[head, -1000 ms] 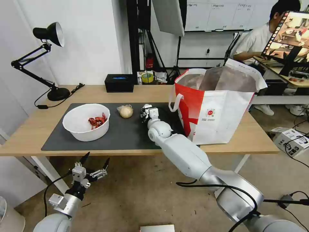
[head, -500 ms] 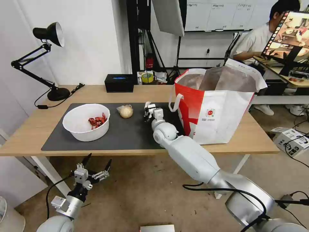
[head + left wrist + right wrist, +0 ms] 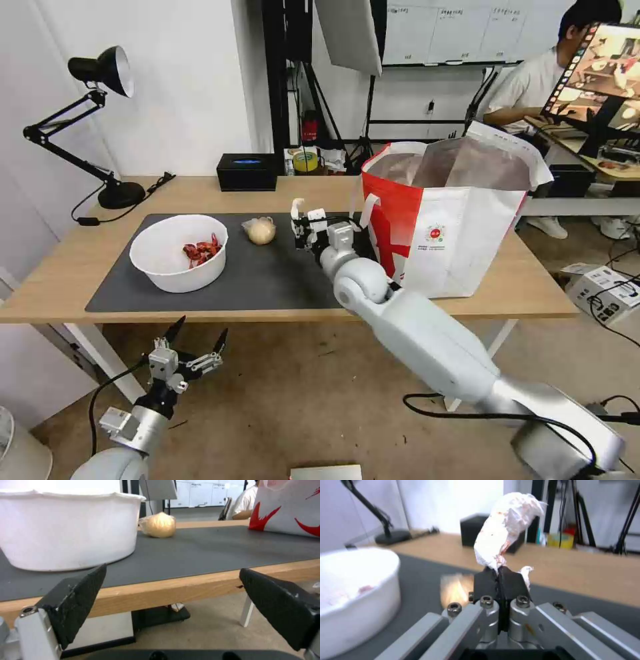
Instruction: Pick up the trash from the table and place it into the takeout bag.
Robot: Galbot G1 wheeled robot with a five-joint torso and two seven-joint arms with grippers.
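Note:
My right gripper (image 3: 299, 225) hangs well above the dark mat (image 3: 253, 283), close to the left side of the takeout bag (image 3: 460, 220). It is shut on a crumpled white tissue (image 3: 294, 205), whose stained wad (image 3: 506, 527) sticks out past the closed fingertips of the right gripper (image 3: 500, 573). A wrapped yellowish bun (image 3: 261, 231) lies on the mat to its left. Further left stands the white bowl (image 3: 179, 252) holding red shells. My left gripper (image 3: 197, 335) is open and empty below the table's front edge (image 3: 200, 312); its wrist view faces the bowl (image 3: 66, 527) and bun (image 3: 160, 525).
A black tissue box (image 3: 247, 171) sits at the back of the table. A black desk lamp (image 3: 119, 193) stands at the back left with its cord trailing. The bag's white loop handle (image 3: 360, 210) hangs near my right wrist. A carton (image 3: 603, 287) lies on the floor at right.
My right gripper has risen off the mat with the tissue, and its arm has swung to the right. The left gripper has barely moved.

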